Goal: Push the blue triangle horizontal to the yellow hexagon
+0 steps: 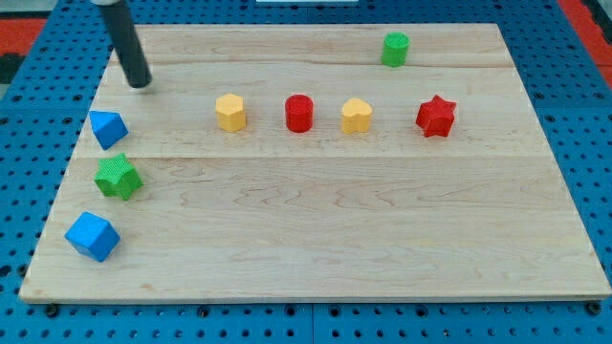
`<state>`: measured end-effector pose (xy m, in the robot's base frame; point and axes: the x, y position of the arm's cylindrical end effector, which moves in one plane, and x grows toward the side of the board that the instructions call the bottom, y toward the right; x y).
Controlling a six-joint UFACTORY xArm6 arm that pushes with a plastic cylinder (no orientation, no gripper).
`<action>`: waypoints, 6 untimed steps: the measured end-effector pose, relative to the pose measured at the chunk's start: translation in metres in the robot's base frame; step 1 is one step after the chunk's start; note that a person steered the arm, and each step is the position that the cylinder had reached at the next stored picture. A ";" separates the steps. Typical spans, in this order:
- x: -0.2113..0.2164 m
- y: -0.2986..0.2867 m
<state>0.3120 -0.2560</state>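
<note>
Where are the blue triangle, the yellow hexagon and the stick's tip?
blue triangle [108, 127]: camera view, middle of its top face.
yellow hexagon [229, 111]: camera view, centre of the block.
my tip [141, 82]: camera view, the rod's very end.

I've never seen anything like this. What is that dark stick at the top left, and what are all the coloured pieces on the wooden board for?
There is only one picture, from a camera looking down at a slant on a wooden board. The dark stick is the end of a robot arm. It has no end effector that grasps, so nothing is held: my tip only slides along and pushes pieces.

The tip sits just above the blue triangle, toward the view's top, apparently not touching it. Below that lie a green star and a blue cube. A row runs rightward: yellow hexagon, red cylinder, yellow heart, red star. A green cylinder stands near the top.
</note>
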 end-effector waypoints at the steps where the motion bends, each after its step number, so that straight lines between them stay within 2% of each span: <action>1: 0.036 -0.049; 3: 0.066 -0.042; 4: 0.094 -0.036; 6: 0.085 0.029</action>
